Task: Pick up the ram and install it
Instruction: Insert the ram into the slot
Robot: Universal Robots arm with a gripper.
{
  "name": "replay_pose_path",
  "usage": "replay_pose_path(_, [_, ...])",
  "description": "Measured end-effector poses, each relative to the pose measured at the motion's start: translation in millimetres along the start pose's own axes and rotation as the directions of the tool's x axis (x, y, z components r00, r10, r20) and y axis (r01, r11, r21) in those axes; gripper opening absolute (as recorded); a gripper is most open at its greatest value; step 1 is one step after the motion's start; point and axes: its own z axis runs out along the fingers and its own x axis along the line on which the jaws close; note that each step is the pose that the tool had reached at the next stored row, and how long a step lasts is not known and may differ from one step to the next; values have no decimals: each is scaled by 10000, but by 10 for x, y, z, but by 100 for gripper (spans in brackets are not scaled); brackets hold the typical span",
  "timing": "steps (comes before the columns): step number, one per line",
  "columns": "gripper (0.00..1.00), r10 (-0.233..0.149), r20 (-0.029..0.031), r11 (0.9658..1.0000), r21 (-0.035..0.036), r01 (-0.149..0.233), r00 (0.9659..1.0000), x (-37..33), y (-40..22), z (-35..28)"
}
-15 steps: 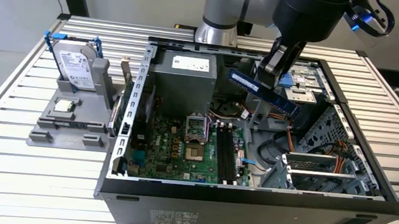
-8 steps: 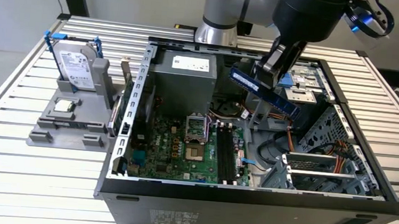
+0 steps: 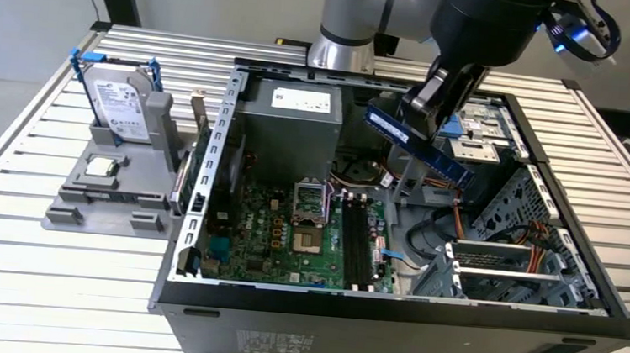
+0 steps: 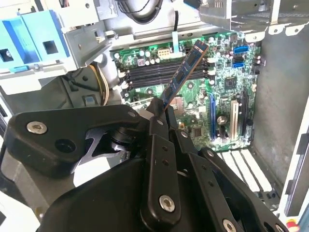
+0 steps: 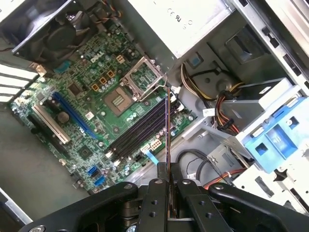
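While a hard drive (image 3: 118,102) stands in a gray holder (image 3: 110,203) at the exterior view's left, the gripper (image 3: 424,118), clamped on the ram (image 3: 438,158), holds it tilted over the open computer case (image 3: 204,218) and its motherboard (image 3: 288,233)

We see the arm (image 3: 347,23) rising at the far side of the exterior view, with its dark wrist (image 3: 487,21) bent forward and down toward that view's right. The claw (image 3: 424,107) points almost straight down, clamped on the ram (image 3: 443,160). In the second wrist view the claw (image 4: 157,110) pinches the strip between two black fingers (image 4: 159,159) pressed flat together. In the first wrist view we find the same tight grip (image 5: 167,168), and the ram juts out past the fingertips.
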Motion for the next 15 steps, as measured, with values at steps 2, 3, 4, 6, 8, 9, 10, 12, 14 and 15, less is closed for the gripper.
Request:
replay_pose_path(2, [0, 145, 5, 9999, 3, -145, 9999, 0, 0, 0])
replay_pose_path(3, [0, 193, 5, 9998, 4, -193, 9998, 0, 0, 0])
replay_pose_path(4, [0, 238, 7, 9997, 5, -238, 9997, 0, 0, 0])
replay_pose_path(6, [0, 322, 10, 9995, 6, -322, 9995, 0, 1, 0])
replay_pose_path(8, [0, 395, 11, 9992, 8, -395, 9992, 1, 1, 0])
replay_pose_path(9, [0, 424, 12, 9991, 8, -424, 9991, 1, 1, 0])
replay_pose_path(10, [0, 452, 13, 9990, 9, -452, 9990, 1, 1, 0])
replay_pose_path(12, [0, 510, 15, 9987, 10, -510, 9987, 1, 1, 0])
replay_pose_path(14, [0, 563, 17, 9984, 11, -563, 9984, 1, 1, 0])
replay_pose_path(15, [0, 597, 18, 9982, 12, -597, 9982, 1, 1, 0])
